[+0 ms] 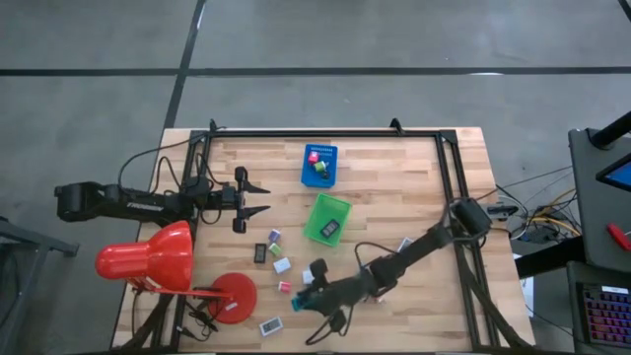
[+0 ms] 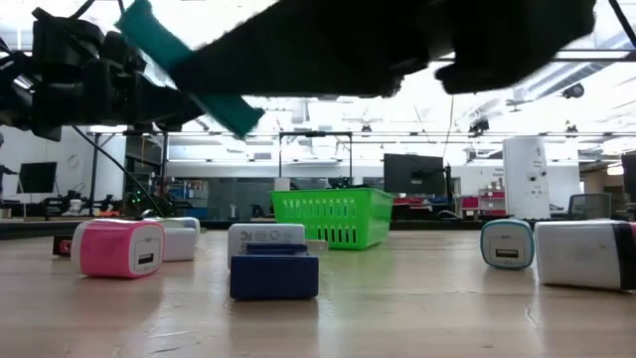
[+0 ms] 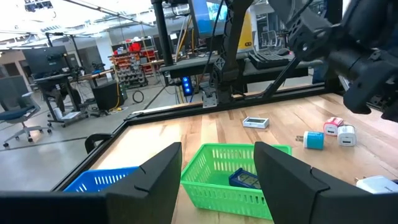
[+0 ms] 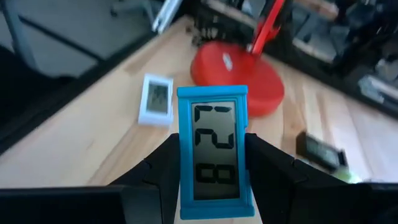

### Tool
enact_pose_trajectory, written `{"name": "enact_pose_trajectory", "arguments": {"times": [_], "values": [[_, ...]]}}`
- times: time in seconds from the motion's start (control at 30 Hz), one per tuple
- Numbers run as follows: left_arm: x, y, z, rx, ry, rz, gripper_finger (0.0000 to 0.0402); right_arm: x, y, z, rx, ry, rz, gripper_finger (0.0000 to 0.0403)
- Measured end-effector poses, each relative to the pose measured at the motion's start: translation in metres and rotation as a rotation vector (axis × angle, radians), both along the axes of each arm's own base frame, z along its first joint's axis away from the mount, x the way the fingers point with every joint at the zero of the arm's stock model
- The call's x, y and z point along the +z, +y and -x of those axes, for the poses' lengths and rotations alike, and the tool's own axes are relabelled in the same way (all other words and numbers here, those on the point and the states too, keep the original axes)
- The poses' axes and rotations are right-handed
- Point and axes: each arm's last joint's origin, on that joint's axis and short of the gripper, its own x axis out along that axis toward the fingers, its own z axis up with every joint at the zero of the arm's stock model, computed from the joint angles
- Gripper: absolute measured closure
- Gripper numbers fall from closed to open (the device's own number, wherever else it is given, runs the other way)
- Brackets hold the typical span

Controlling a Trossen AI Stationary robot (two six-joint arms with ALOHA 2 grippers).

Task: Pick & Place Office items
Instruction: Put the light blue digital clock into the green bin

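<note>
High view: my right end effector [image 1: 308, 302] is pinching a blue clock [image 4: 215, 152]; the green tray [image 1: 326, 218] is lying farther back, slightly right.

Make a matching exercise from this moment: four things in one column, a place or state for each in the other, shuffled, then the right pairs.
Things:
1. blue digital clock
2. dark item
3. pink cube
4. left gripper

Places or states:
A. lying in the green tray
B. open and holding nothing, above the table's left part
C. clamped between the right gripper's fingers
D. sitting in the blue tray

Pairs: 1-C, 2-A, 3-D, 4-B
</note>
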Motion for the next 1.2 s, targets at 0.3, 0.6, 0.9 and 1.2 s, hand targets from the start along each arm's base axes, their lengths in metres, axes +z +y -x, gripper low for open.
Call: {"name": "enact_pose_trajectory", "arguments": {"times": [0.3, 0.6, 0.9, 1.2], "values": [[0.000, 0.000, 0.000, 0.000, 0.000, 0.000, 0.0197, -0.007, -0.035, 0.005, 0.059, -0.197, -0.122, 0.0259], [0.000, 0.000, 0.000, 0.000, 0.000, 0.000, 0.0197, -0.015, -0.059, 0.009, 0.080, -0.215, -0.199, 0.0259], [0.000, 0.000, 0.000, 0.000, 0.000, 0.000, 0.0197, -0.014, -0.059, 0.009, 0.069, -0.228, -0.202, 0.0259], [0.000, 0.000, 0.000, 0.000, 0.001, 0.004, 0.0197, -0.013, -0.067, 0.007, -0.179, -0.263, -0.157, 0.0259]]}}
